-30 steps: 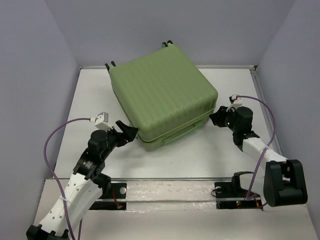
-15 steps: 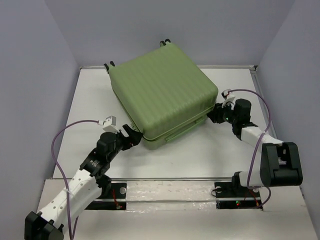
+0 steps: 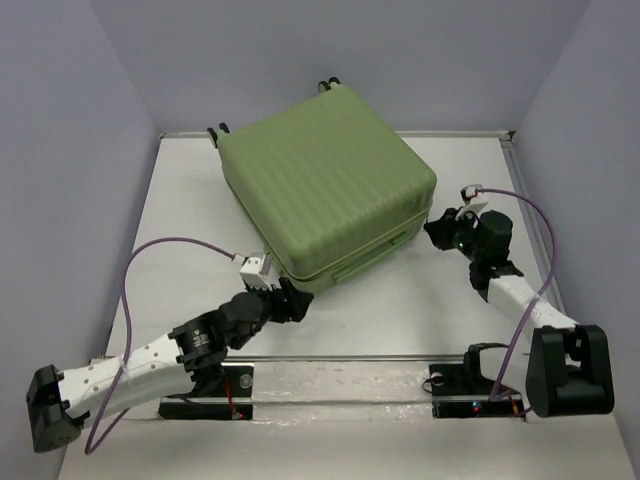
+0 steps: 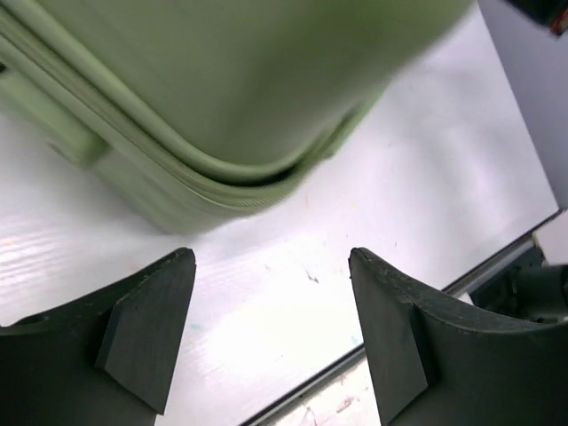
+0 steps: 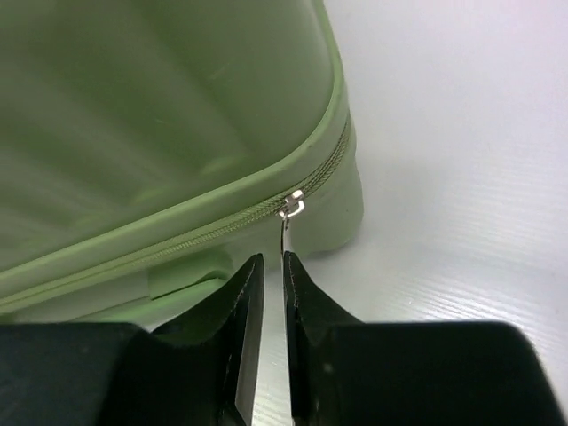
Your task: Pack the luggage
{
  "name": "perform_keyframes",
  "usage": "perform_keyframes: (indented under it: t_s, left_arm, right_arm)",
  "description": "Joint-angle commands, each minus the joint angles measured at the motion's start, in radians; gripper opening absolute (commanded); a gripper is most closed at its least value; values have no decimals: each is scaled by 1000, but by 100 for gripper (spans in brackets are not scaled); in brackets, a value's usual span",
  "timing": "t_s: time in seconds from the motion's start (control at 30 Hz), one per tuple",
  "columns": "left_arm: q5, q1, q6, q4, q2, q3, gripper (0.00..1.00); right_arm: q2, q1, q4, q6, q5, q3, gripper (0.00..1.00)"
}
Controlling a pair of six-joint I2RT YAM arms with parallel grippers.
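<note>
Just beyond the gaping left claw (image 4: 271, 266) lies the luggage (image 4: 222, 80), zipper pull (image 5: 285, 232) between right claw's (image 5: 272, 263) narrowed tips, grip unclear.

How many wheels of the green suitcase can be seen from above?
2: the left wheel and the right wheel, both at the far edge of the luggage. More may be hidden under the shell.
</note>
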Motion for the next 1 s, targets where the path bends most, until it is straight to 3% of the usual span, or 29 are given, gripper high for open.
perform_keyframes:
  t_s: [0.0,0.13,0.17,0.27,0.4,0.73,0.87,0.9,0.97]
  left_arm:
    - [-298,-226,-33,75,154,63,80]
    - [-361,-317,-20,139,352,149,82]
    - [-355,-320,-10,182,398,169,83]
    - [-320,-320,56,299,455,180,84]
    - [-346,-320,98,297,507,226,85]
    - [-285,-252,89,325,576,228,85]
    - [-322,-251,40,270,550,211,85]
    - [-331,-249,30,261,511,199,85]
    - [-340,-242,3,207,440,171,85]
  right_arm:
    - [-60,-12,37,49,128,3,28]
    - [40,-35,1,-46,21,87,36]
    - [60,-35,6,-66,-66,100,37]
    - [144,-54,4,-106,-118,150,45]
    - [161,-67,1,-123,-133,184,46]
    - [226,-67,52,-154,-161,210,34]
    - [233,-67,124,-139,-168,192,23]
    - [235,-67,139,-134,-165,189,14]
    - [232,-67,175,-113,-162,174,12]
